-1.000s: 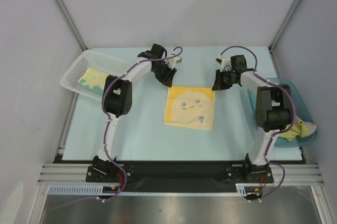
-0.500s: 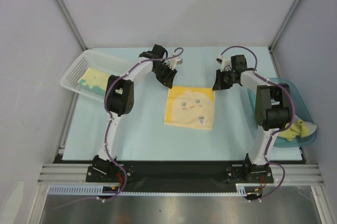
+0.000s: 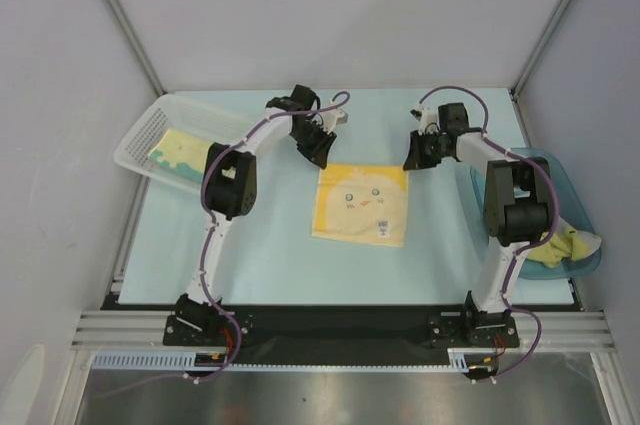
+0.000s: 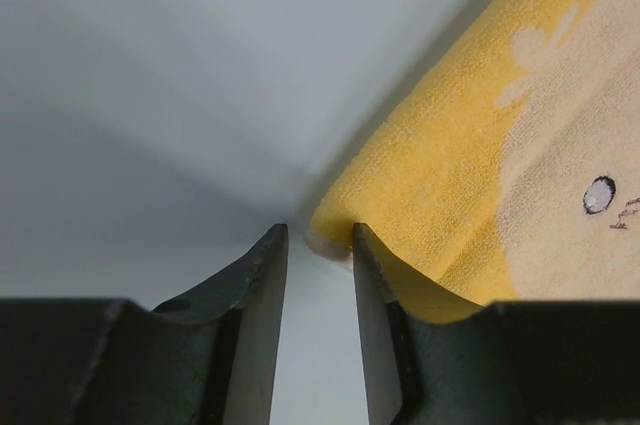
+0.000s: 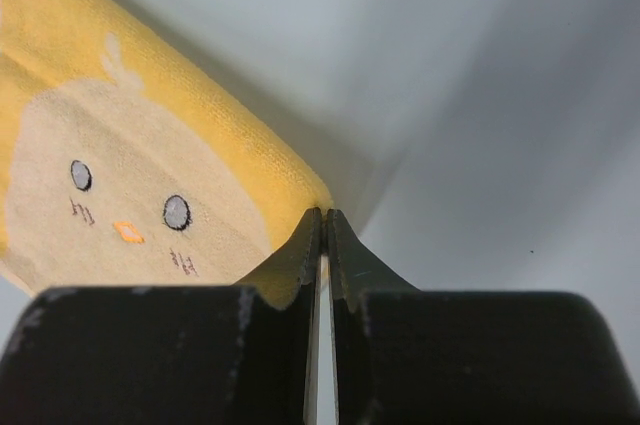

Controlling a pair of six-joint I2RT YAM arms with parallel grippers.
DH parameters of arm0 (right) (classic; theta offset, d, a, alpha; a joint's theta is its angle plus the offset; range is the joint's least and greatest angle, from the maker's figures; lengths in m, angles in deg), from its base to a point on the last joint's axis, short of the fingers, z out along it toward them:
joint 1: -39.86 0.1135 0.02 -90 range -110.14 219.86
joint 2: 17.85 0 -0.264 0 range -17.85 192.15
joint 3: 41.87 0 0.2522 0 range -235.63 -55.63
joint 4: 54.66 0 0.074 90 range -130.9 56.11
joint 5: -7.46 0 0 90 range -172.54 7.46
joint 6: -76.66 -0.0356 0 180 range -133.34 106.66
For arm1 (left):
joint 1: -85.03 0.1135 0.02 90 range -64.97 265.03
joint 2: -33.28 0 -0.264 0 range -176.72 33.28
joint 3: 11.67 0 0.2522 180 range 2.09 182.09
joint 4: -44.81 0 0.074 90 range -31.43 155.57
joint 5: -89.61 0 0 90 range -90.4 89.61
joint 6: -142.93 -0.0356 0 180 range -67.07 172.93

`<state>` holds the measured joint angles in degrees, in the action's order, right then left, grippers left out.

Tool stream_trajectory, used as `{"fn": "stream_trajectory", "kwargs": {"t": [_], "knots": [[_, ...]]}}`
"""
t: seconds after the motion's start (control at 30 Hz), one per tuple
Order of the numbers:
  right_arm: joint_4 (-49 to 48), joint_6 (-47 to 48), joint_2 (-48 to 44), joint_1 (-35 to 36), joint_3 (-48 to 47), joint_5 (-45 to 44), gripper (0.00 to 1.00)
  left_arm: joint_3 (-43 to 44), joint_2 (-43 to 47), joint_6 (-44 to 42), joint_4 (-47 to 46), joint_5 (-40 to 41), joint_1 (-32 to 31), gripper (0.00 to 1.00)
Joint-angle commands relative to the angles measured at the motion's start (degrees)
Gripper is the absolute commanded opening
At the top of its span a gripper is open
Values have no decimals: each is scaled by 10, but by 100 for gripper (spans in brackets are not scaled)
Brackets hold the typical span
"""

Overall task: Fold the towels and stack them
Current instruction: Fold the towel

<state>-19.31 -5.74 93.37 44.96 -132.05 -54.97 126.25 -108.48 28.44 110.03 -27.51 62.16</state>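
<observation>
Towel (image 4: pixel 480 175) corner touching left gripper (image 4: pixel 320 242)

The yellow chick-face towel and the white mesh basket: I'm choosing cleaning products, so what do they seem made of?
The yellow chick-face towel looks like matte terry cloth: a fine looped nap shows close up. The white mesh basket is probably rigid moulded plastic, judging by its latticed walls.
</observation>
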Motion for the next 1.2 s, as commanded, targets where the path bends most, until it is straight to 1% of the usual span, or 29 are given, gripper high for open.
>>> {"fn": "stream_trajectory", "kwargs": {"t": [0.0, 0.07, 0.17, 0.2, 0.33, 0.43, 0.47, 0.57, 0.73, 0.87, 0.93, 0.97, 1.17], "knots": [[-7, 8, 7, -1, -25, 13, 0, 24, -6, -12, 8, -5, -6, 37], [-4, 9, 10, 2, -28, 13, 0, 28, -8, -10, 7, -11, -6, 30], [-5, 13, 12, 2, -28, 5, 0, 39, -5, -8, 7, -23, -6, 10], [-6, 14, 9, 2, -28, 2, 0, 40, -2, -3, 2, -20, -6, 0], [-6, 18, -4, 2, -24, -17, 0, 25, 50, 2, -16, 14, -6, 0], [-19, 14, -28, 3, -8, -41, 0, -7, 89, 3, -37, 33, -6, 0], [-23, 11, -35, 2, -2, -46, 0, -31, 114, 3, -44, 35, -6, 0], [-44, 1, -67, 8, 24, -56, 0, -66, 147, 2, -65, 34, -6, 0], [-72, -16, -115, 28, 79, -94, 0, -108, 177, 8, -70, 29, -6, 0], [-73, -38, -151, 41, 114, -126, 0, -174, 215, 18, -98, 17, -6, 0], [-76, -47, -184, 48, 133, -132, 0, -202, 242, 26, -113, 10, -7, 0], [-76, -51, -195, 54, 149, -142, 0, -228, 252, 36, -129, 11, -7, 1], [-62, -73, -252, 90, 198, -176, 0, -318, 307, 46, -152, 23, -14, 0]]}}
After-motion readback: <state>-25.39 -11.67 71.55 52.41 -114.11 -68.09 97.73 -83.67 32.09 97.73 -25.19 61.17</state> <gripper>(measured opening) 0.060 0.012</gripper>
